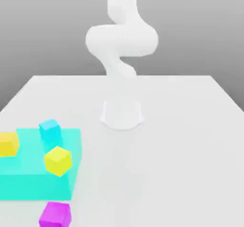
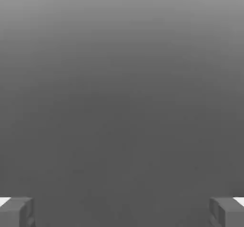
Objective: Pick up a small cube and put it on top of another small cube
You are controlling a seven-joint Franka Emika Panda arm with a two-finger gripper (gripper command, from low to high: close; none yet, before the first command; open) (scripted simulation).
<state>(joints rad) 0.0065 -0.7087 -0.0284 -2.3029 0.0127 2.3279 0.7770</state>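
Magenta cube (image 1: pixel 55 215) sits on the pale tabletop (image 1: pixel 176 145) before a grey backdrop (image 1: pixel 190 30); gripper (image 2: pixel 122 214) fingers spread apart.

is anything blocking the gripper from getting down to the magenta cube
Nothing visible stands over the magenta cube; it sits on the table in front of the turquoise block. The gripper is open with nothing between its fingers, though its exact path can't be told.

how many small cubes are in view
4: orange-yellow cube, cyan cube and bright yellow cube on the flat turquoise block; magenta-purple cube beside it, nearest the camera. Others may be hidden.
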